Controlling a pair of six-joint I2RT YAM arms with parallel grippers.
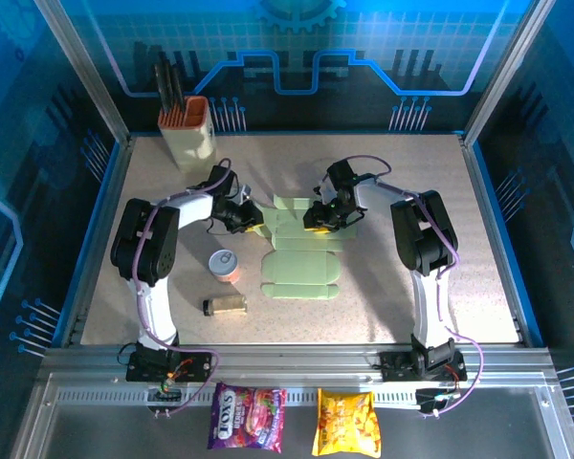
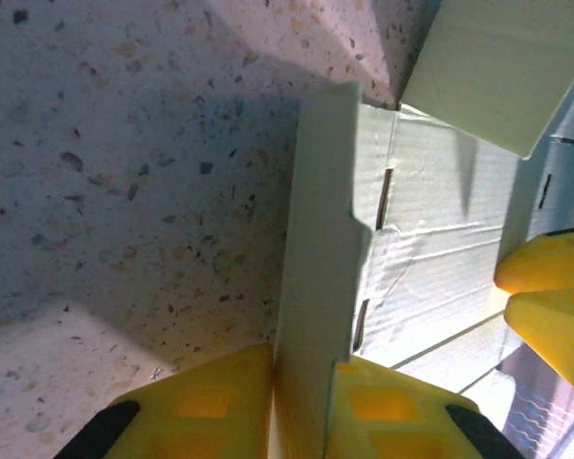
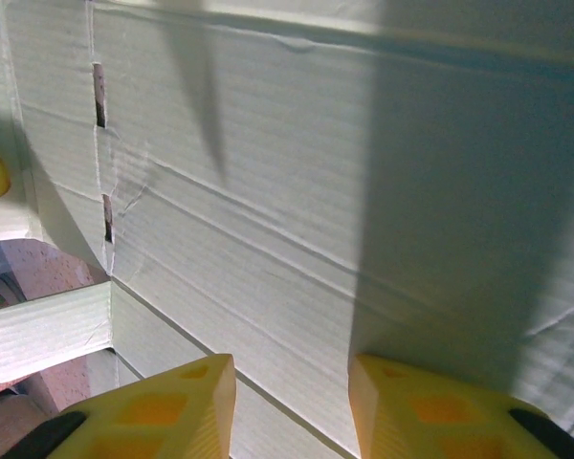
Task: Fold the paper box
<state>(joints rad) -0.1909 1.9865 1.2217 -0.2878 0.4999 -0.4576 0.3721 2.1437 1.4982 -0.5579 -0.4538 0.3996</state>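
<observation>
Folding has barely begun. The paper box [image 1: 302,270] lies mostly flat in the middle of the tabletop [image 1: 478,287], with its left flap upright, between the still-open fingers of my left hand [image 2: 301,411]. My right hand [image 3: 292,411] sits half-open over the centre panel, gripping nothing. The back wall is raised too. A can [image 1: 225,265] crowds the left; there is open room toward the right edge.

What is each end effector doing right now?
Left end effector: closing on a raised flap of the pale green creased card box.
Right end effector: open over the same box, gripping nothing.
</observation>
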